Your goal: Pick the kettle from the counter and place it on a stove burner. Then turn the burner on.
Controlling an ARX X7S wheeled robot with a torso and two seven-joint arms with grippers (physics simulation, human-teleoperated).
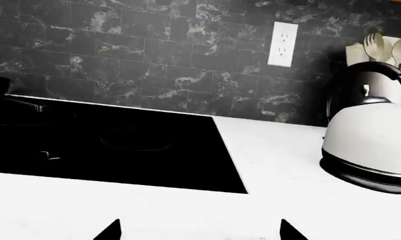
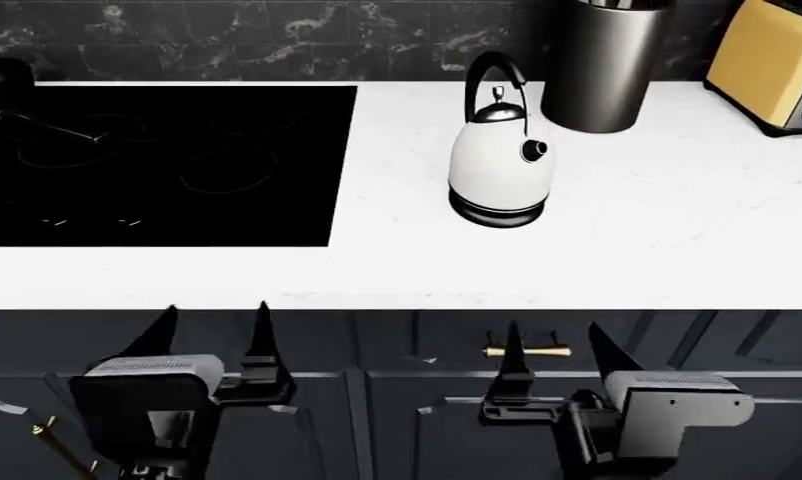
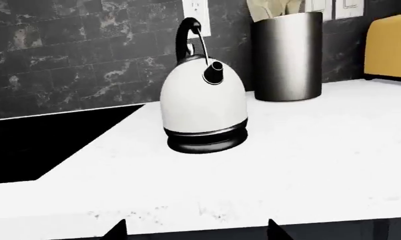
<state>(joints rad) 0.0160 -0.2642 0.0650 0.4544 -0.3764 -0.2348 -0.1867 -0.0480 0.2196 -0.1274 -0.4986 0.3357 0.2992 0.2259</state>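
Note:
The white kettle [image 2: 500,165] with black base band and arched handle stands upright on the white counter [image 2: 641,240], right of the black cooktop [image 2: 161,160]; it also shows in the left wrist view as the kettle [image 1: 374,150] and in the right wrist view as the kettle [image 3: 204,107]. A faint burner ring [image 2: 228,168] marks the glass, and the burner [image 1: 137,137] shows from the left wrist too. My left gripper [image 2: 214,335] and right gripper [image 2: 555,350] both hang open and empty in front of the cabinet fronts, below the counter edge.
A black frying pan [image 2: 1,80] sits at the cooktop's far left. A tall dark utensil canister [image 2: 604,65] stands behind the kettle, a yellow toaster [image 2: 772,65] at the far right. A dark tiled wall [image 1: 154,55] with an outlet [image 1: 282,44] backs the counter.

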